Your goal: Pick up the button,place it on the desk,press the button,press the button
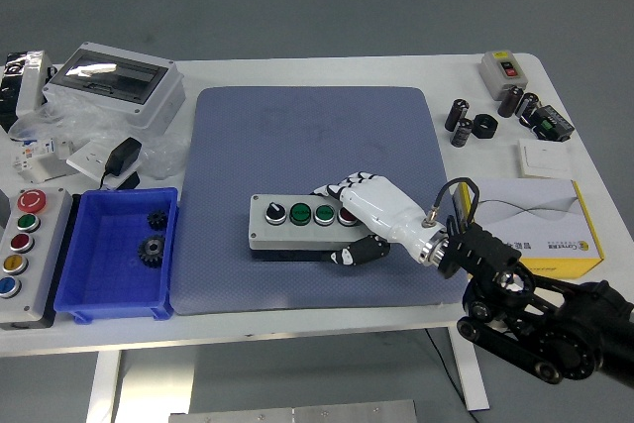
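A grey button box [297, 226] with a black knob, two green buttons and a red one lies flat on the blue-grey mat [317, 146], near its front edge. My right hand [359, 217], white with black finger joints, is shut on the box's right end: fingers lie over the top by the red button, the thumb presses the front side. The right arm [535, 304] comes in from the lower right. The left arm is out of view.
A blue bin [117, 255] with two gears sits left of the mat, beside a second button box [28, 255]. A clear-lidded enclosure [114, 81] stands back left. A yellow-white carton [525, 220], capacitors [471, 124] and a small switch box [500, 68] lie right.
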### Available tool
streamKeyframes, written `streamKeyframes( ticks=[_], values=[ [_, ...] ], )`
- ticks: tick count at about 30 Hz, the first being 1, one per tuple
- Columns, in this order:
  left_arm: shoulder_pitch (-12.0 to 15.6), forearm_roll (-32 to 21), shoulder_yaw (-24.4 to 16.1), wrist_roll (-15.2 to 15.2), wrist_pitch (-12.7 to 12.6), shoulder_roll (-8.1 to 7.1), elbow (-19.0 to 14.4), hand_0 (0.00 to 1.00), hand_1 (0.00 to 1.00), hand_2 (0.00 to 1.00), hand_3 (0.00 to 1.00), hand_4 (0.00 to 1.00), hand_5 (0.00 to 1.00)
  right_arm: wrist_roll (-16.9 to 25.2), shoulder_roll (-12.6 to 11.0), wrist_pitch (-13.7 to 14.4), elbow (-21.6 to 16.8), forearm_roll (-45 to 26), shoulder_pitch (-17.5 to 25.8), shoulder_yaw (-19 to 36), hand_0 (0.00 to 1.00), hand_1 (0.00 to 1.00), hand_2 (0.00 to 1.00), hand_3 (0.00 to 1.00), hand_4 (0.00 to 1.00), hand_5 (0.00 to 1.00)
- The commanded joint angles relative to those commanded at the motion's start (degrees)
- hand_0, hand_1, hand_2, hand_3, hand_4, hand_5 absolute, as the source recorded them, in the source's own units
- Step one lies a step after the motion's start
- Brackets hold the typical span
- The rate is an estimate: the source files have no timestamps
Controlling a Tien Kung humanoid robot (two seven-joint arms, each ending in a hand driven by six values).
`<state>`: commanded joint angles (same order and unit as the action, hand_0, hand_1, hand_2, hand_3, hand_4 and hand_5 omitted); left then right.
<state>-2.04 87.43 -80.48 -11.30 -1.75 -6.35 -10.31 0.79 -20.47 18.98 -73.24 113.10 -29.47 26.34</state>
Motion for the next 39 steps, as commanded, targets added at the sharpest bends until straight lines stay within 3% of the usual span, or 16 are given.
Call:
streamKeyframes(
  ticks=[3, 4, 9, 10, 21, 33, 39],
  values=[
    [0.0, 0.0, 0.0, 0.0, 0.0, -0.07, 0.0, 0.63, 0.606, 0.544, 0.591, 0.629, 0.194, 0.3, -0.2, -0.1, 0.0, -0.7, 0.0, 0.0, 0.839, 0.783, 0.776, 0.792, 0.373, 0.012],
    [0.0, 0.0, 0.0, 0.0, 0.0, -0.09, 0.0, 0.63, 0.606, 0.544, 0.591, 0.628, 0.193, 0.5, -0.2, -0.1, 0.0, -1.0, 0.0, 0.0, 0.853, 0.797, 0.79, 0.86, 0.512, 0.039],
    [0.0, 0.0, 0.1, 0.0, 0.0, -0.11, 0.0, 0.63, 0.606, 0.544, 0.591, 0.628, 0.193, 1.2, -0.5, -0.2, 0.2, -2.0, 0.0, 0.5, 0.853, 0.797, 0.79, 0.86, 0.512, 0.039],
    [0.0, 0.0, 0.1, 0.0, 0.0, -0.12, 0.0, 0.63, 0.606, 0.544, 0.591, 0.626, 0.191, 1.3, -0.6, -0.3, 0.2, -2.2, 0.0, 0.6, 0.855, 0.801, 0.796, 0.875, 0.634, 0.116],
    [0.1, -0.3, 0.5, 0.0, 0.1, -0.22, 0.0, 0.63, 0.605, 0.541, 0.591, 0.626, 0.19, 1.5, -1.8, -0.9, -0.8, -5.3, 0.0, 0.7, 0.858, 0.806, 0.799, 0.881, 0.66, 0.123],
    [0.0, -0.5, 1.0, 0.2, 0.2, -0.31, 0.0, 0.63, 0.606, 0.539, 0.591, 0.625, 0.189, 2.7, -4.9, -2.7, -3.3, -12.2, -0.2, 0.1, 0.866, 0.81, 0.808, 0.903, 0.705, 0.142],
    [0.1, -0.3, 0.9, 0.1, 0.3, -0.33, 0.0, 0.63, 0.604, 0.539, 0.59, 0.625, 0.189, 2.9, -5.1, -2.8, -3.4, -12.6, -0.1, 0.3, 0.867, 0.816, 0.814, 0.907, 0.72, 0.159]
  ],
)
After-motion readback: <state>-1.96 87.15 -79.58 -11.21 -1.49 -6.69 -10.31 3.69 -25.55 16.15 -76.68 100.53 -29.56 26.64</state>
